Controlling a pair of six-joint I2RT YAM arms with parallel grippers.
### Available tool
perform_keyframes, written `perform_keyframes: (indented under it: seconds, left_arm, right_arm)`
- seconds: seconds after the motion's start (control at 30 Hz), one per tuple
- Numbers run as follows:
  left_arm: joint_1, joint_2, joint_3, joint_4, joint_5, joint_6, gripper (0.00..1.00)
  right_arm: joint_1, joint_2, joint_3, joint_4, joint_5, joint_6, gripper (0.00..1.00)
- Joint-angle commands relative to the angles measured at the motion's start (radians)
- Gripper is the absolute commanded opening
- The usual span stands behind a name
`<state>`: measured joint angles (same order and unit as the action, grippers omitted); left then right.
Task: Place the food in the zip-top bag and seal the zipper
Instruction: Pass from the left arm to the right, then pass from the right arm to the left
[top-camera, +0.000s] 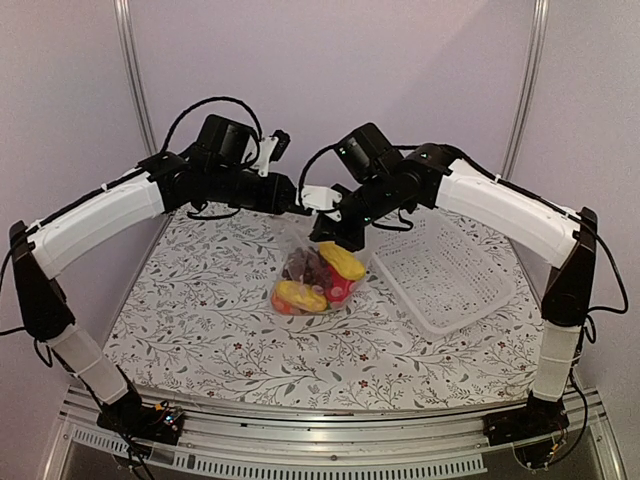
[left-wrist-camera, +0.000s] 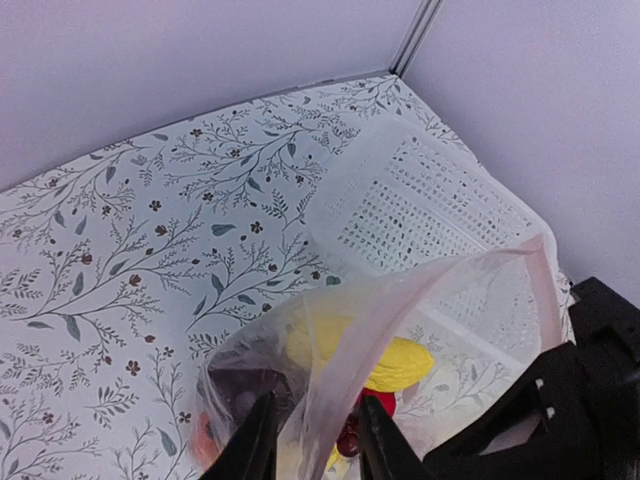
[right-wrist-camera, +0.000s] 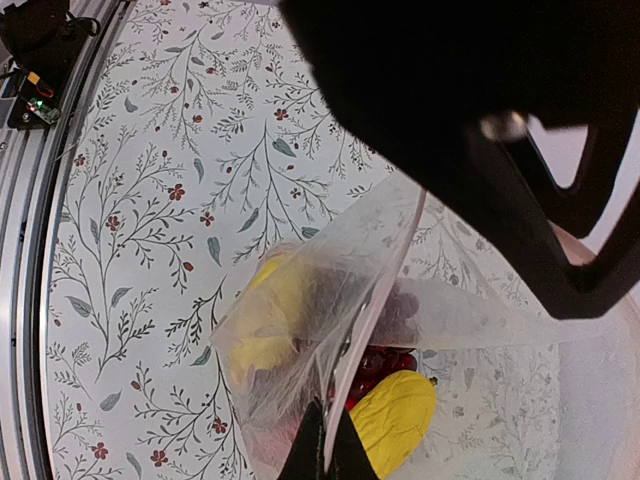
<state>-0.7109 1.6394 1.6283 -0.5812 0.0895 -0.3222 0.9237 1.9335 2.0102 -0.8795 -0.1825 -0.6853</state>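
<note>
The clear zip-top bag (top-camera: 312, 268) stands on the table's middle with its mouth held up. Inside it are two yellow pieces (top-camera: 342, 260), dark grapes (top-camera: 305, 266), a red piece (top-camera: 340, 289) and an orange piece (top-camera: 280, 303); I cannot make out the cauliflower. My right gripper (right-wrist-camera: 328, 455) is shut on the bag's mouth edge at the zipper strip (right-wrist-camera: 378, 305). My left gripper (left-wrist-camera: 315, 445) is open, its fingers (left-wrist-camera: 256, 440) on either side of the pale pinkish zipper strip (left-wrist-camera: 400, 315). In the top view both grippers, left (top-camera: 297, 207) and right (top-camera: 335, 236), meet above the bag.
The white lattice basket (top-camera: 445, 270) lies empty just right of the bag; it also shows in the left wrist view (left-wrist-camera: 420, 200). The right arm's black body (left-wrist-camera: 570, 400) is close beside the left fingers. The table's metal front rail (right-wrist-camera: 30, 250) is at the left in the right wrist view.
</note>
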Motion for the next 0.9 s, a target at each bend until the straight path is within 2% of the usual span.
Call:
perform_keyframes:
  seconds: [0.0,0.07,0.17,0.23,0.33,0.6,0.7,0.87]
  left_arm:
    - [0.016,-0.211,-0.187,0.189,-0.027,0.058,0.35]
    - [0.016,-0.357,-0.344,0.348,-0.029,0.087,0.48]
    - [0.017,-0.547,-0.602,0.611,-0.002,0.126,0.6]
    - [0.02,-0.633,-0.753,0.765,0.03,0.163,0.63]
    - [0.026,-0.692,-0.923,0.91,0.066,0.19,0.64]
    - [0.046,-0.609,-1.043,1.083,0.13,0.202,0.57]
    - [0.068,-0.562,-1.057,1.154,0.131,0.186,0.57]
    - [0.121,-0.47,-1.047,1.257,0.233,0.156,0.56]
  right_arm:
    - [0.006,-0.02,-0.005,0.065,-0.025,0.028,0.0]
    - [0.005,-0.05,-0.027,0.102,-0.028,0.027,0.0]
    - [0.004,-0.097,-0.065,0.146,-0.035,0.024,0.0]
    - [0.001,-0.118,-0.08,0.153,-0.053,0.023,0.0]
    - [-0.001,-0.143,-0.1,0.161,-0.081,0.031,0.0]
    - [-0.002,-0.177,-0.135,0.165,-0.094,0.034,0.0]
    - [-0.002,-0.174,-0.139,0.162,-0.085,0.027,0.0]
    - [-0.002,-0.157,-0.145,0.16,-0.051,0.018,0.0]
